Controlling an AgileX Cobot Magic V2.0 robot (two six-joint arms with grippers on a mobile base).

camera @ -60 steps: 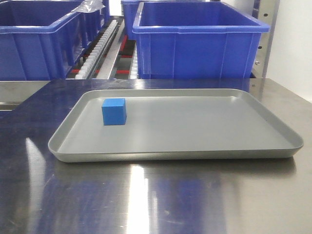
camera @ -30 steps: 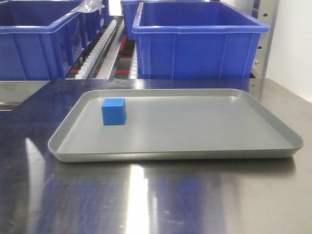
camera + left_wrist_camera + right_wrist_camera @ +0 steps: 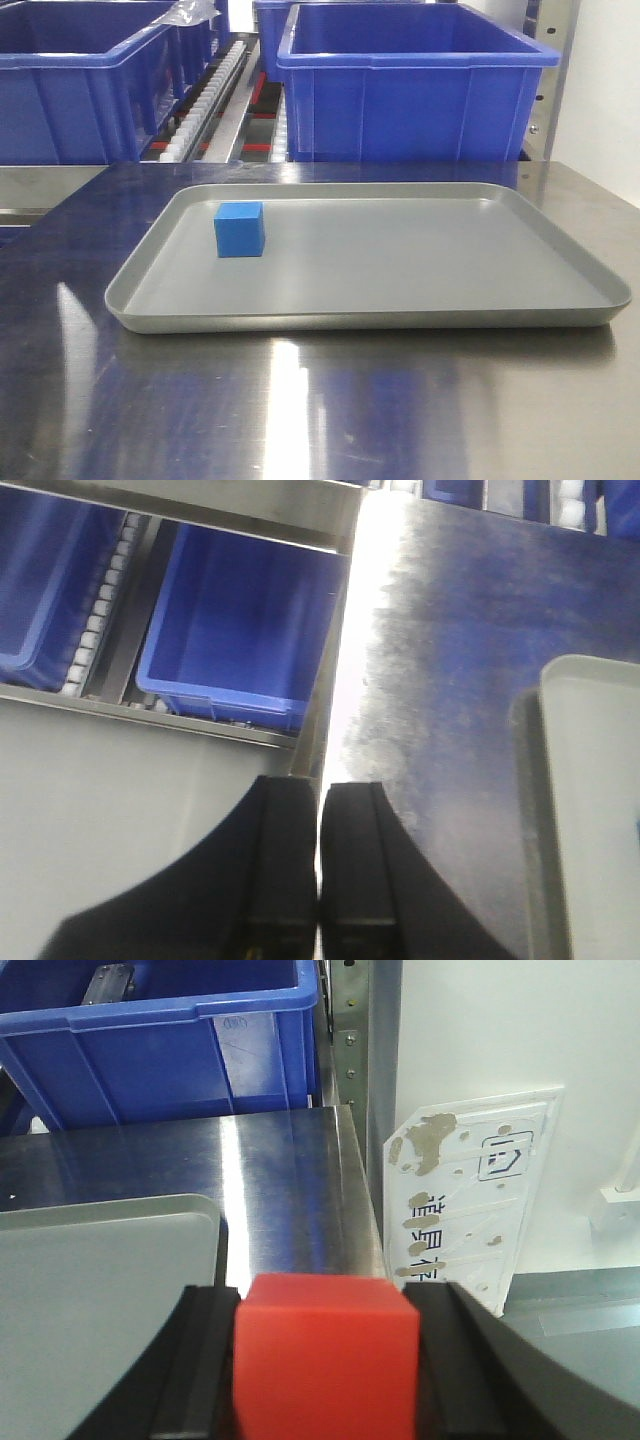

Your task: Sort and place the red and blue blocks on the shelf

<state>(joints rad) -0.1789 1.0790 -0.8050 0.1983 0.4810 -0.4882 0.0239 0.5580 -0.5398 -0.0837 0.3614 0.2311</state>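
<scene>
The blue block (image 3: 239, 229) rests on the left part of a grey tray (image 3: 400, 310) in the front view; no gripper shows there. Behind the tray rises the shelf (image 3: 205, 95) with its white roller tracks. In the right wrist view my right gripper (image 3: 325, 1305) is shut on the red block (image 3: 325, 1360), held above the table's right edge, just beside the tray (image 3: 100, 1290). In the left wrist view my left gripper (image 3: 320, 788) is shut with nothing in it, over the table's left edge, with the shelf's rollers (image 3: 95, 630) beyond.
Large dark-blue bins (image 3: 415, 85) (image 3: 75, 85) stand on the shelf behind the tray. Another bin (image 3: 240, 630) sits on a lower level left of the table. The steel tabletop (image 3: 320, 400) lies in front. A white sign (image 3: 470, 1200) leans by the wall.
The whole front view has shifted a few pixels to the right. The blue block keeps its place on the tray.
</scene>
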